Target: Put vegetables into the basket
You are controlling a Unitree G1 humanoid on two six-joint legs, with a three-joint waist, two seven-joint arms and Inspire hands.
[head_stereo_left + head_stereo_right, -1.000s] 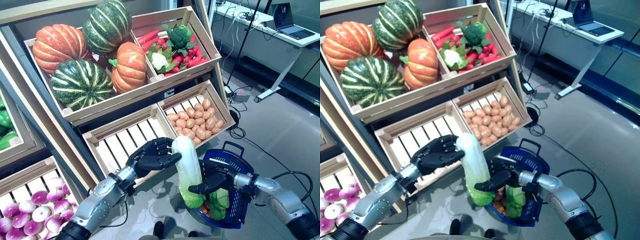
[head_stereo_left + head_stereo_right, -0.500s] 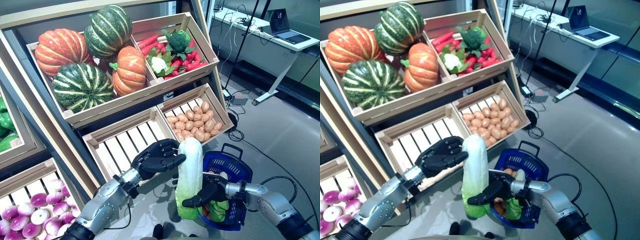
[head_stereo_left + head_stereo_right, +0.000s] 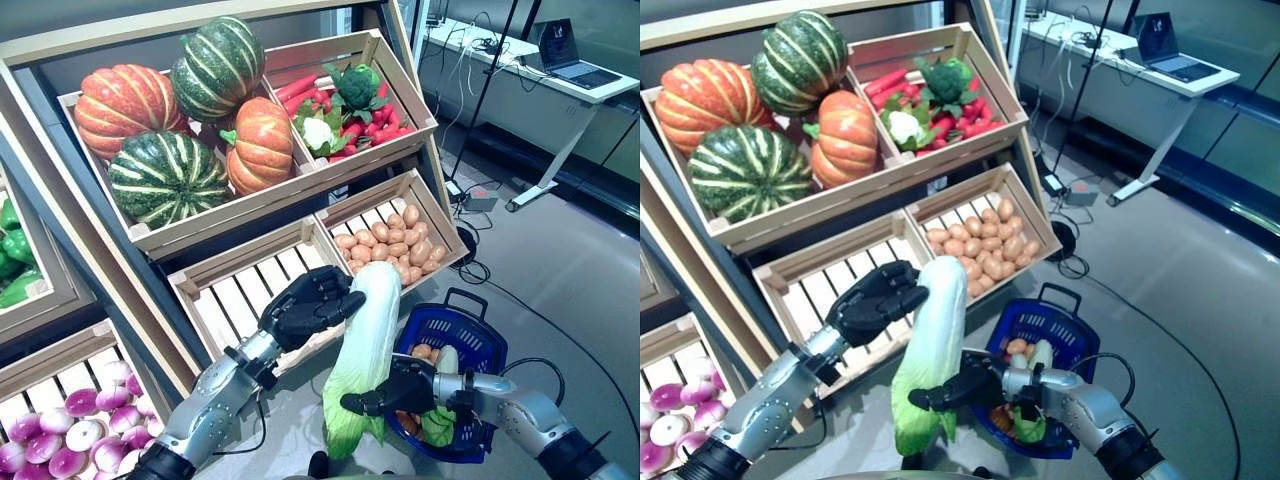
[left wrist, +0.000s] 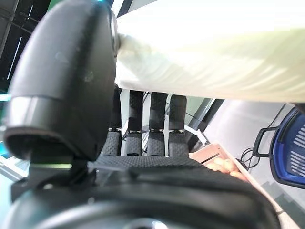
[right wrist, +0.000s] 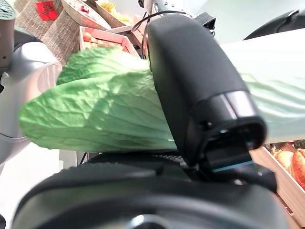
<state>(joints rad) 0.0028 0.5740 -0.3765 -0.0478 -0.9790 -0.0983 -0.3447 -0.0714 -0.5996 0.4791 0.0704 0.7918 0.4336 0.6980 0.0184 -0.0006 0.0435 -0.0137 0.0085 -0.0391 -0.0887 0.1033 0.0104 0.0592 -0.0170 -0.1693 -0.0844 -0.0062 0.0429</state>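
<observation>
A long pale cabbage (image 3: 365,345) with a white stalk end and green leaves is held tilted in the air, left of the blue basket (image 3: 470,335) on the floor. My left hand (image 3: 300,308) is shut on its white upper end; the thumb (image 4: 66,81) presses the stalk (image 4: 214,52) against the fingers. My right hand (image 3: 395,388) is closing on the green lower part, with the thumb (image 5: 200,90) over the leaves (image 5: 95,114). The leafy tip hangs lower than the basket's rim, to its left. The basket holds small orange-brown round vegetables (image 3: 425,352), a pale one and a green leafy one (image 3: 435,425).
A slanted wooden stand (image 3: 300,185) with crates rises right behind and left of the hands; an empty slatted crate (image 3: 240,290) is just behind my left hand. A white desk (image 3: 560,80) stands at the far right. Grey floor lies right of the basket.
The cabbage has tipped: its leafy end swung left and down, away from the basket, and my right hand moved left with it. My left hand stays at the white end.
</observation>
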